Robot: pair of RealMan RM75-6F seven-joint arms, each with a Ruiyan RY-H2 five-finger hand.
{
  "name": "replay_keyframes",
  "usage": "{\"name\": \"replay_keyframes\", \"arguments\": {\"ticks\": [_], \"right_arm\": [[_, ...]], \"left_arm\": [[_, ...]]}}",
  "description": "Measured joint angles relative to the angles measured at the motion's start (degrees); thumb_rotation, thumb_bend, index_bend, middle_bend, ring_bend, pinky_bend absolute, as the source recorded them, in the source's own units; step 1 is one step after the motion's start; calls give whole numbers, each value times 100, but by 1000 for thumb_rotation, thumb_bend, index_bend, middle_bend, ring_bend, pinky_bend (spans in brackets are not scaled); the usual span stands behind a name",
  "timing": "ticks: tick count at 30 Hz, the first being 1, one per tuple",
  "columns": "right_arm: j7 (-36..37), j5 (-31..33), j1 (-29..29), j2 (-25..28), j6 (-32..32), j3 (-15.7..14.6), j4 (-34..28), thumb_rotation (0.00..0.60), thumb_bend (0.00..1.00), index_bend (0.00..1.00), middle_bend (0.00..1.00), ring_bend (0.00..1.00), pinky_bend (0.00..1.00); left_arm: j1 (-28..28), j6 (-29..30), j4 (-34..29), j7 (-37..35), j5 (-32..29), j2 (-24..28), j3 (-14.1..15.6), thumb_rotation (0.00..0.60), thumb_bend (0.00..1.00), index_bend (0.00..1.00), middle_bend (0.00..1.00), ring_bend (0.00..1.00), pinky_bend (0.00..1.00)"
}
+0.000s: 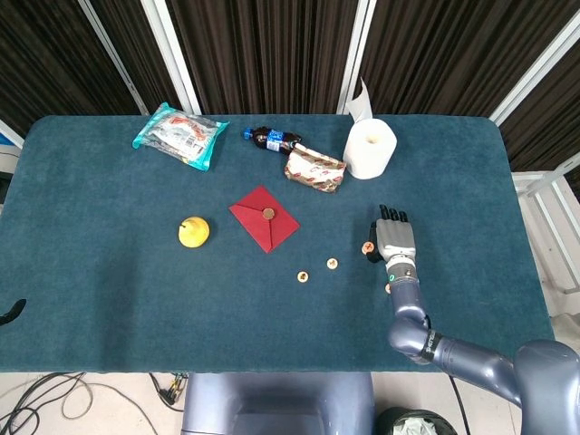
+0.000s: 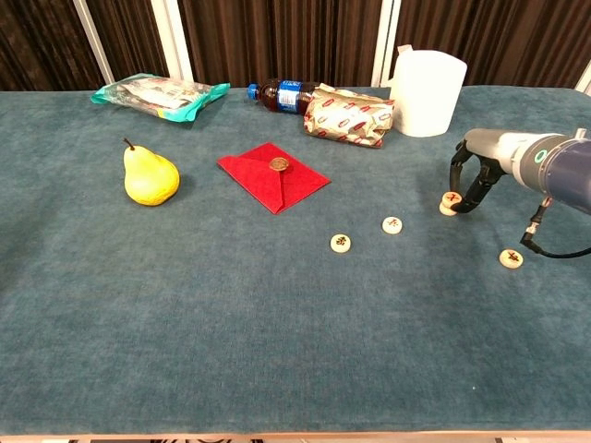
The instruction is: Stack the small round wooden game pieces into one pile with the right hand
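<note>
My right hand hovers at the right of the table, fingers curved down around a small round wooden piece. It pinches that piece, which sits on top of a second piece as a low pile. Three more pieces lie singly on the cloth: one near my forearm, one left of the pile, and one further left. My left hand is out of both views but for a black fingertip at the left edge of the head view.
A red envelope with a brown disc lies mid-table, with a yellow pear to its left. Along the far edge are a snack bag, a cola bottle, a wrapped packet and a paper roll.
</note>
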Motion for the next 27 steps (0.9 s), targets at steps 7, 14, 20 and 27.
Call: {"name": "replay_keyframes", "arguments": {"ticks": [7, 14, 20, 27], "right_arm": [[19, 4, 18, 22, -16, 10, -1, 600, 392, 568, 0, 11, 40], [28, 46, 13, 63, -44, -8, -49, 600, 392, 567, 0, 11, 40], [30, 50, 16, 96, -35, -20, -96, 600, 392, 537, 0, 12, 40], [11, 68, 29, 126, -13, -37, -131, 600, 392, 494, 0, 12, 40]], "left_arm": [[-1, -4, -6, 14, 2, -2, 2, 600, 164, 109, 4, 0, 11], [-5, -12, -6, 30, -7, -5, 1, 600, 164, 109, 4, 0, 11], [-4, -17, -14, 43, -27, -6, -5, 600, 164, 109, 4, 0, 11], [-5, -28, -27, 67, -52, -5, -9, 600, 164, 109, 4, 0, 11]]}}
